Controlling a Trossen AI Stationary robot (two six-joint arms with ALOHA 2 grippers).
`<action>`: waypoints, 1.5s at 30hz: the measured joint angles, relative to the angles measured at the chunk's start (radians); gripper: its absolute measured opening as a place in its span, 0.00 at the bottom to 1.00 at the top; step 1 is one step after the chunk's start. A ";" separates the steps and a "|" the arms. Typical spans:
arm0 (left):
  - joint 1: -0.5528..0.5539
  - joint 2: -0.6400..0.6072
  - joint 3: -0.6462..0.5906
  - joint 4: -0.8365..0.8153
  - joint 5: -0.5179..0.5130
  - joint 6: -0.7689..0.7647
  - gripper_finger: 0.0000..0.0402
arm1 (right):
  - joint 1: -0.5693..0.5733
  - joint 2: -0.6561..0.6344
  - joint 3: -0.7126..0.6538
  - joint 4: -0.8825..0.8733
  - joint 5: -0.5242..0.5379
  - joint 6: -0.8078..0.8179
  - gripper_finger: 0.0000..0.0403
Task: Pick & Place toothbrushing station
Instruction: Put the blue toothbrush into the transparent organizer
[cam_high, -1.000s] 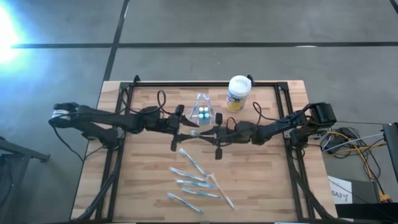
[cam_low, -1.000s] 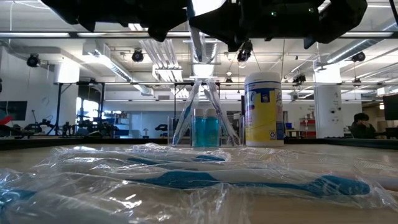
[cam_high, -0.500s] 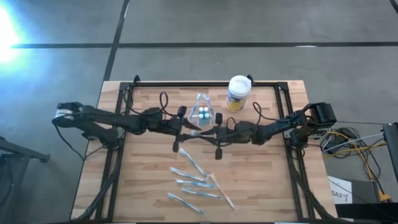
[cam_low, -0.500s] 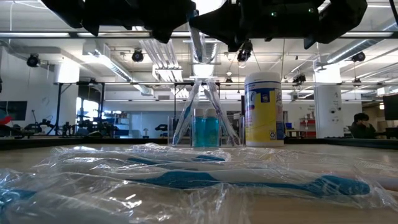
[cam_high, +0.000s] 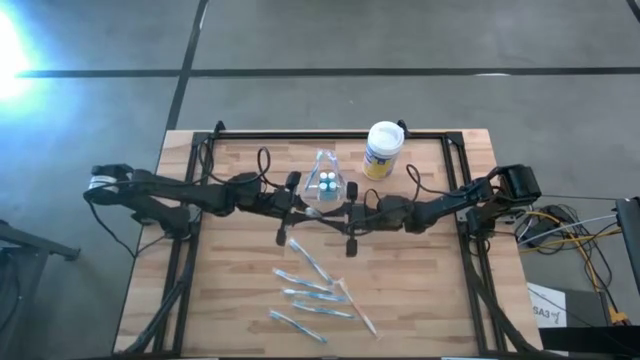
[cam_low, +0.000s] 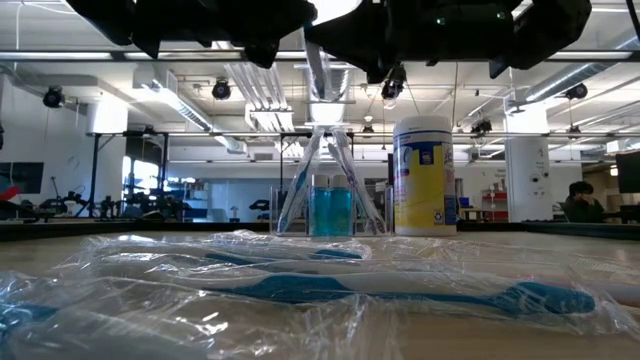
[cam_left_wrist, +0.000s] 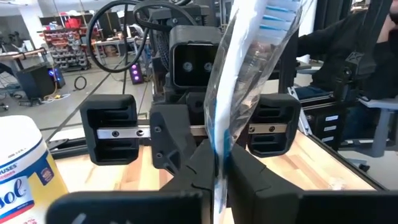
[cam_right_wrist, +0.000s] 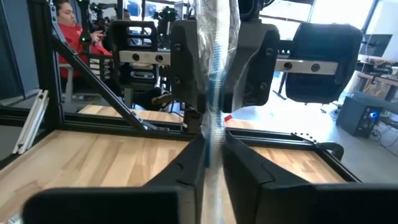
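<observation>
Wooden desk, high view: the desk (cam_high: 230, 300) carries both dark arms, which reach in from either side and meet near its middle.
Left gripper, high view: the left gripper (cam_high: 308, 210) is tip to tip with the right gripper (cam_high: 338, 213), just in front of the toothbrushing station.
Toothbrushing station, high view: the toothbrushing station (cam_high: 326, 180) stands on the far half of the desk, clear plastic with white-capped blue bottles inside, just beside the grippers and not held by either.
Canister, high view: a white-lidded canister (cam_high: 382, 150) stands near the station, towards the right arm's side.
Loose toothbrushes, high view: a scatter of bagged toothbrushes (cam_high: 315, 290) lies on the near half of the desk, well apart from the station.
Low view: the station stands upright at the back, blue at its base, with the yellow-labelled canister just beside it.
Low view, foreground: the bagged toothbrushes lie across the front, and both grippers hang dark at the top.
Low view, room: a person (cam_low: 580, 200) sits far off at the right.
Left wrist view: the left gripper is clamped on a wrapped toothbrush (cam_left_wrist: 239, 93), its fingers (cam_left_wrist: 193, 168) pressed together on the wrapper, bristle end up.
Left wrist view, side: the canister shows at the edge.
Right wrist view: the same wrapped toothbrush runs through the right gripper; whether it is pinched or loose I cannot tell.
Right wrist view, room: a person in a red sleeve (cam_right_wrist: 65, 25) sits beyond the desk.
</observation>
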 joint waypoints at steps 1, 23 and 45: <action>0.000 -0.002 0.000 -0.002 0.002 -0.001 0.05 | 0.003 0.000 0.000 0.000 0.004 -0.003 0.16; -0.003 -0.561 -0.158 -0.481 -0.004 -0.068 0.05 | 0.052 -0.317 -0.239 -0.018 0.016 0.034 0.38; -0.003 -1.234 -0.544 -0.461 -0.080 -0.206 0.06 | 0.080 -0.672 -0.678 0.308 0.014 0.021 0.02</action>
